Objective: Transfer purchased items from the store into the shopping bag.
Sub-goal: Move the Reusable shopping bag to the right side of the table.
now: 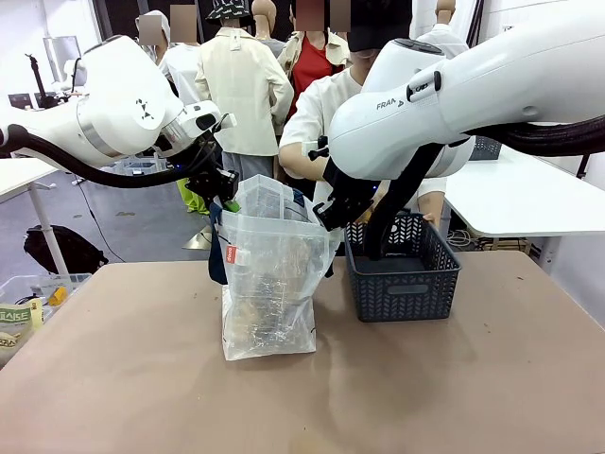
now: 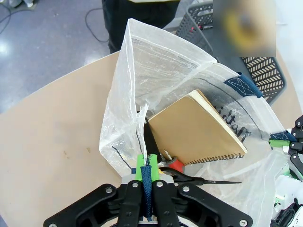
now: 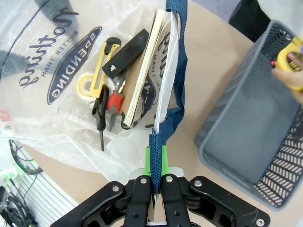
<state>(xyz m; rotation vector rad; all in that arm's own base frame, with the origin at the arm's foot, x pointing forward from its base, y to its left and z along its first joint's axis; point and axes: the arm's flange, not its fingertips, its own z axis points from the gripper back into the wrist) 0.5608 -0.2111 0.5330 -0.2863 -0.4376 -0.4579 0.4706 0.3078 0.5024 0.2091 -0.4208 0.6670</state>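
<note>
**Front view.** The shopping bag [image 1: 269,284] stands mouth up on the table [image 1: 113,378], just left of the store basket [image 1: 402,274]. The left end effector [image 1: 225,189] is at the bag's left rim and the right end effector [image 1: 333,216] at its right rim, with the mouth spread between them. The film is thin, translucent and wrinkled. It looks soft, with no stiffness of its own, and would likely slump if either rim were let go.

**Left wrist view.** The left end effector [image 2: 146,165] is pressed together on a navy strap handle [image 2: 147,185], one green pad on each side of the webbing. Inside the bag are a kraft spiral notebook [image 2: 199,127], red-handled pliers [image 2: 174,163] and a black pointed tool [image 2: 203,181]. The webbing is the place to hold: it is woven and stitched, so probably less slippery than the film.

**Right wrist view.** The right end effector [image 3: 155,156] is pinching the opposite strap [image 3: 180,66]. A yellow utility knife [image 3: 105,59], a black case [image 3: 125,49] and a tape roll [image 3: 87,86] show through the film. The basket floor looks bare. A person's hand [image 3: 293,80] at the basket's far corner holds a yellow item [image 3: 289,53]. The goods look small, rigid and fairly light. Tool points could pierce the film, so items are better lowered than dropped.
</note>
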